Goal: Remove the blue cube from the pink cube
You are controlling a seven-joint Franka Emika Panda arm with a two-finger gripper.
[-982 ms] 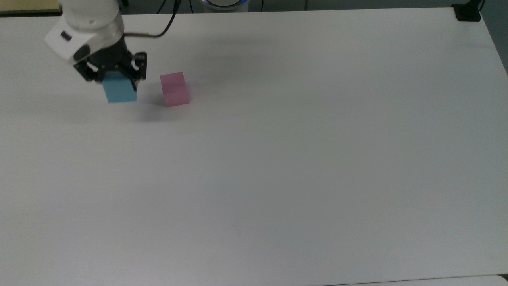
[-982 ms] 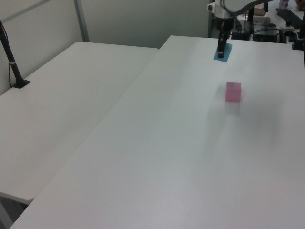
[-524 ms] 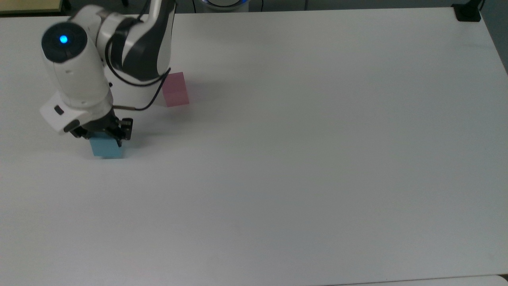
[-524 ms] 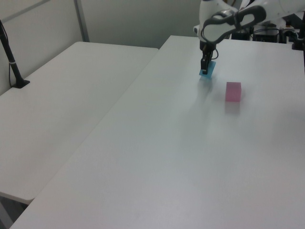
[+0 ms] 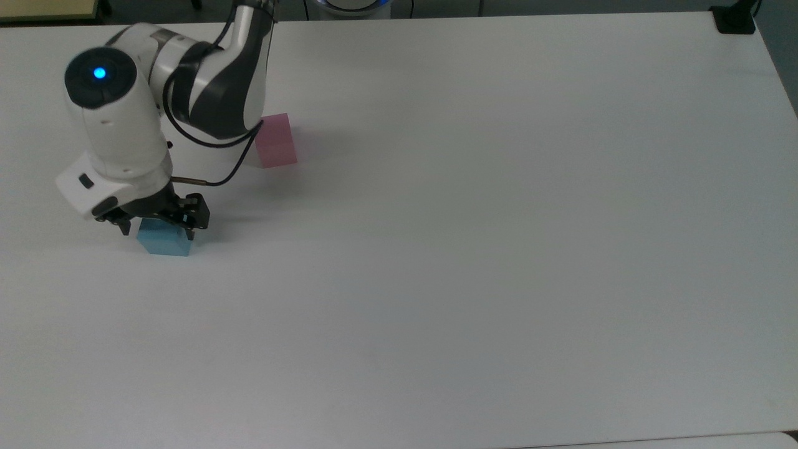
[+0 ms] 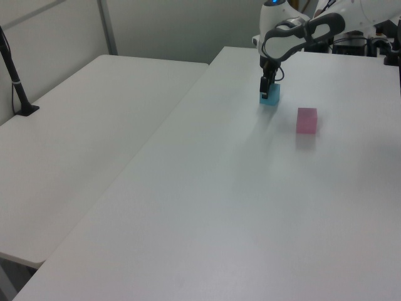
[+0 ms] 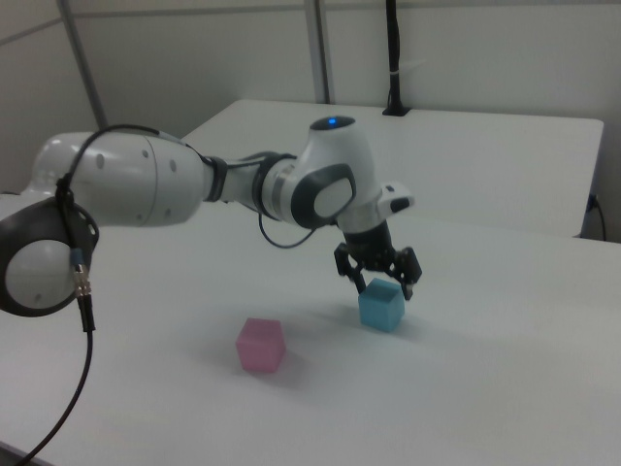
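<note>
The blue cube rests on the white table, apart from the pink cube, which stands alone on the table. My gripper hangs just over the blue cube. It is open, with one black finger on each side of the cube's top and wider than the cube. In the top view the blue cube lies nearer the front and left of the pink one. The arm covers the pink cube's left edge there.
The white table stretches wide toward the top view's right and front. A second white table adjoins it on the left view's left. A black post is clamped at the far right corner.
The gripper carried the blue cube from beside the pink cube toward the top view's front, set it on the table, and its fingers have now spread and let go.
</note>
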